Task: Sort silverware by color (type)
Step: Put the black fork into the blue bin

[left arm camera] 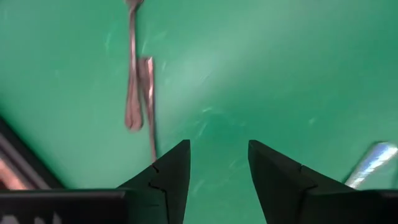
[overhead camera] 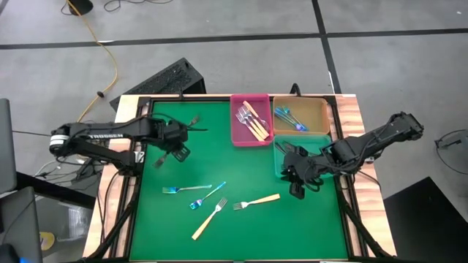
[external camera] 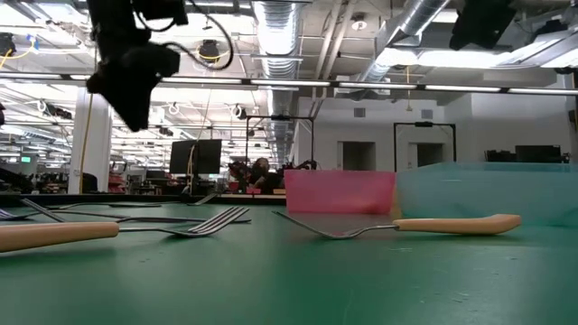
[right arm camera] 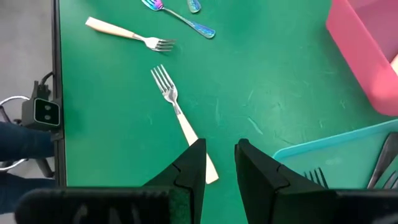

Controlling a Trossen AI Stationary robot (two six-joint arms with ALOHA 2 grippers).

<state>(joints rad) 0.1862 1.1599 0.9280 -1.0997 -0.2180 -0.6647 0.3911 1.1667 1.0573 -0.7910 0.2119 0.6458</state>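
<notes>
My left tool [overhead camera: 178,140] hangs above the green worktop [overhead camera: 241,226], fingers [left arm camera: 171,171] spread, pinching nothing. Just ahead of it lie two dark forks [left arm camera: 138,87], side by side. My right tool [overhead camera: 298,175] sits at the teal bin [overhead camera: 278,155], fingers [right arm camera: 193,165] parted with a narrow gap, nothing between them; dark forks [right arm camera: 382,165] lie in that bin. Farther out: two tan-handled forks [overhead camera: 257,201] and two iridescent blue forks [overhead camera: 208,196] loose on the worktop. Pink bin [overhead camera: 238,131] holds tan-handled ones, tan bin [overhead camera: 314,109] blue ones.
</notes>
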